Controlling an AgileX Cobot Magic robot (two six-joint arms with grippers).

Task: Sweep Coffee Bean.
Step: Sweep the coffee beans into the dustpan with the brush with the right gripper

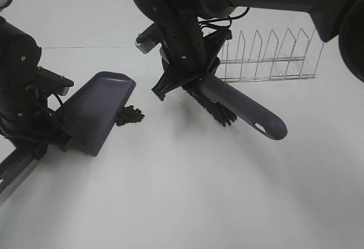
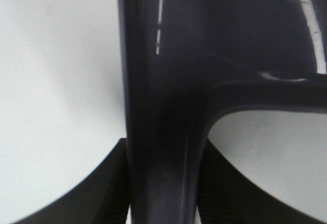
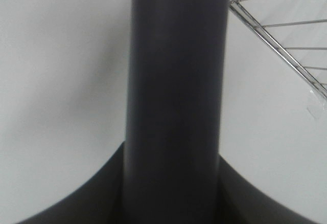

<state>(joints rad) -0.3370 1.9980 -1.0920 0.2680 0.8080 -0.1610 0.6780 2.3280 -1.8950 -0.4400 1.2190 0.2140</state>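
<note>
A small pile of dark coffee beans lies on the white table right at the front lip of the purple-grey dustpan. My left gripper is shut on the dustpan's handle and holds it tilted, lip on the table. My right gripper is shut on the purple-grey brush handle, which fills the right wrist view. The brush's black bristles hang a little to the right of the beans, apart from them. The beans do not show in either wrist view.
A chrome wire dish rack stands at the back right, also seen in the right wrist view. A seam line crosses the white table behind the dustpan.
</note>
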